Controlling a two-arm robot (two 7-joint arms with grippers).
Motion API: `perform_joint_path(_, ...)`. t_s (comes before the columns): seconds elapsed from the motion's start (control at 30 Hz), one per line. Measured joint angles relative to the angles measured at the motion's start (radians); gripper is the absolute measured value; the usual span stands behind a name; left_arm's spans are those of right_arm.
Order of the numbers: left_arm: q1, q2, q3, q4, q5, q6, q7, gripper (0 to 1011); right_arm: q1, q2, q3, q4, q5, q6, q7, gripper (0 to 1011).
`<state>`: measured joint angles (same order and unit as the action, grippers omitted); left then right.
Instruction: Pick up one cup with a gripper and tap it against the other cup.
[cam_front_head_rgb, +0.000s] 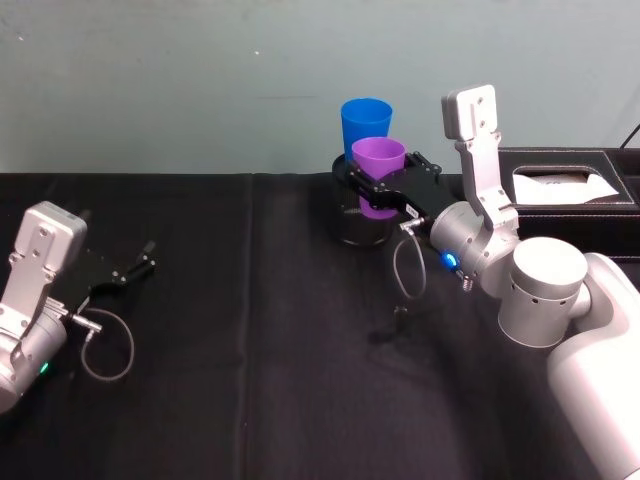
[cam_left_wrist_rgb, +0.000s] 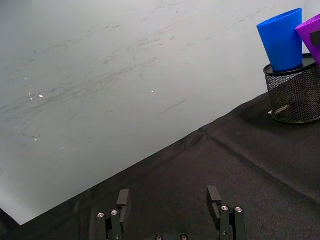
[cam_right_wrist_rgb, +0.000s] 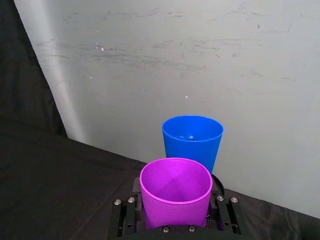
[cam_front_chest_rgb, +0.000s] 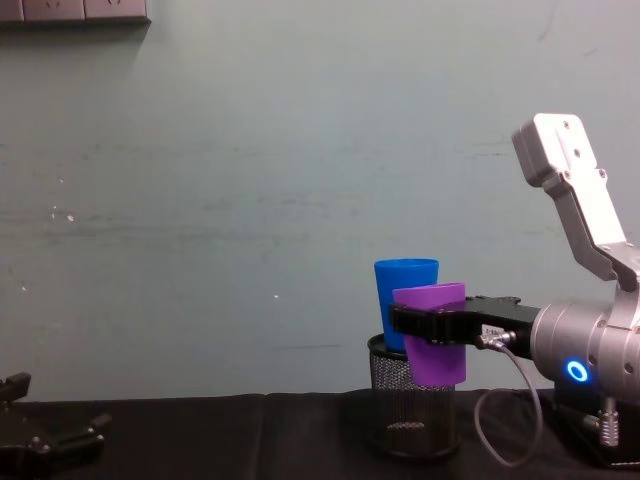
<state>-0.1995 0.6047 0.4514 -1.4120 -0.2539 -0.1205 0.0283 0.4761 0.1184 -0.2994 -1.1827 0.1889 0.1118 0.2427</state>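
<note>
Right end effector (cam_front_head_rgb: 378, 190): fingers clamped on the purple cup (cam_front_head_rgb: 378, 176), held upright in front of the black mesh holder (cam_front_head_rgb: 362, 228), at the far middle of the surface (cam_front_head_rgb: 250, 330).
Blue cup (cam_front_head_rgb: 365, 126): upright on top of the mesh holder, just behind the purple cup; whether the two touch cannot be told.
Black box (cam_front_head_rgb: 575, 190): far right, white sheet on top.
Left end effector (cam_front_head_rgb: 140, 262): fingers apart, low over the surface at the left, well apart from the cups.
</note>
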Motion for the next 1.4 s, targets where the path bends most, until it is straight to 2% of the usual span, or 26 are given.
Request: perform_joint_path(1.4,0.000,0.000,0.000,0.000,0.000,0.000,0.000,1000,0.000,0.000,0.000,0.000,0.000,0.000,0.000,723)
